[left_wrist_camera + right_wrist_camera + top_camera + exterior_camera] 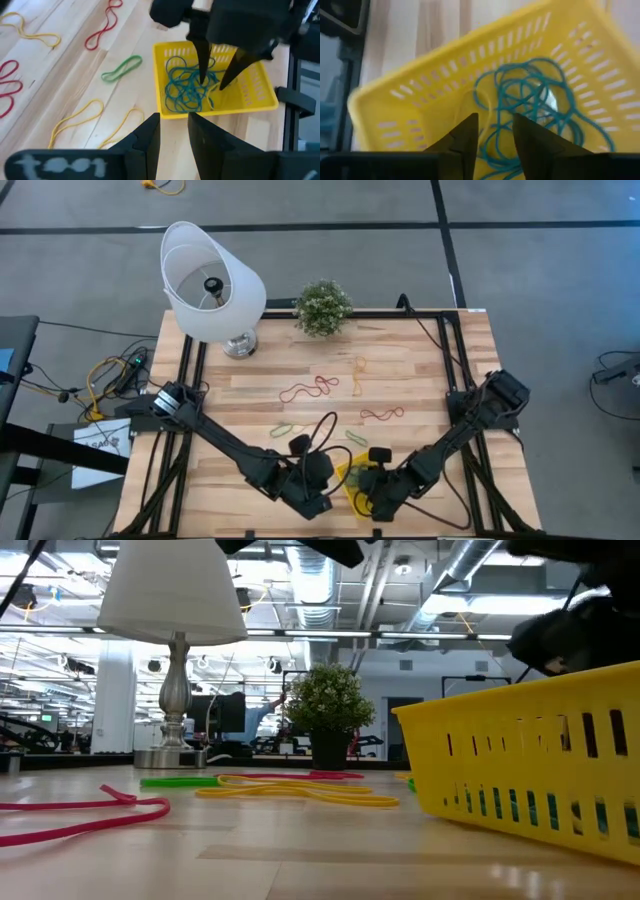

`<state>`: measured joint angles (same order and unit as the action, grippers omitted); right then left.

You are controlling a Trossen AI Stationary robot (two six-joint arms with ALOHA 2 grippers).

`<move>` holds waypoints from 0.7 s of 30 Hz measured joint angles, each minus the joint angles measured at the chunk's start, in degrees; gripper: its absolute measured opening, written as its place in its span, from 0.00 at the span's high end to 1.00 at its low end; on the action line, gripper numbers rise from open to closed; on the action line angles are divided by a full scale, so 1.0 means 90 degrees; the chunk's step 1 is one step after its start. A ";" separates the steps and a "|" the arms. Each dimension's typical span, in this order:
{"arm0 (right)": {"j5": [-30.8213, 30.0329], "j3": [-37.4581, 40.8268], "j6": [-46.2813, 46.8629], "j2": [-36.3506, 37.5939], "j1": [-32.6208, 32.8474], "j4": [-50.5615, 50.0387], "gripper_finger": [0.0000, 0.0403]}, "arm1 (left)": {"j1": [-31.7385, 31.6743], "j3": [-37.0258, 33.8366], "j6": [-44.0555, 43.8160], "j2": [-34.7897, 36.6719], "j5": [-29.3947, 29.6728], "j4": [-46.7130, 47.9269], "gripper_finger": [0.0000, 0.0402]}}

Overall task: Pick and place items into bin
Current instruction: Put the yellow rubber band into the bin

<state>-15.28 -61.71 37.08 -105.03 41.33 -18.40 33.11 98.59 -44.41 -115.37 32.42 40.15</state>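
Note:
The yellow bin [350,473] sits near the table's near edge, between my two grippers. Several teal loops [187,87] lie tangled on its floor [540,95]. My right gripper [496,132] hangs over the bin, fingers pointing down into it and open; in the left wrist view its gripper [212,84] has its tips just above the teal loops. My left gripper [174,127] is open beside the bin's left wall, holding nothing. Loose on the wood lie a green loop [122,69], a red loop [102,30] and yellow loops [80,117].
A white lampshade on a silver lamp [212,280] and a small potted plant [322,307] stand at the far edge. More loops lie mid-table: red [308,388], red [382,414], yellow [360,373], green [285,428]. A black cable [325,425] loops near the left arm.

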 joint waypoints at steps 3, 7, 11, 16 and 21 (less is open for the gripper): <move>0.0636 -0.0005 0.0160 0.0222 -0.0130 -0.0180 0.68 | 0.0028 0.0000 -0.0079 0.0000 0.0082 0.0011 0.78; 0.1843 -0.0005 0.0691 0.0600 -0.0100 -0.0647 0.69 | 0.0070 0.0000 -0.0105 0.0000 0.0157 0.0066 0.78; 0.2346 -0.0005 0.1083 0.1024 0.0184 -0.1006 0.72 | 0.0114 0.0000 -0.0105 -0.0002 0.0217 0.0182 0.78; 0.1744 -0.0005 0.1851 0.1457 0.0752 -0.1265 0.76 | 0.0168 0.0000 -0.0201 -0.0002 0.0325 0.0182 0.78; 0.0684 -0.0005 0.2561 0.1072 0.1372 -0.1285 0.79 | 0.0253 0.0000 -0.0234 -0.0002 0.0486 0.0179 0.78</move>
<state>-9.12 -61.76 60.13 -95.38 53.68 -29.97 35.39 98.59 -46.52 -115.39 36.80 41.76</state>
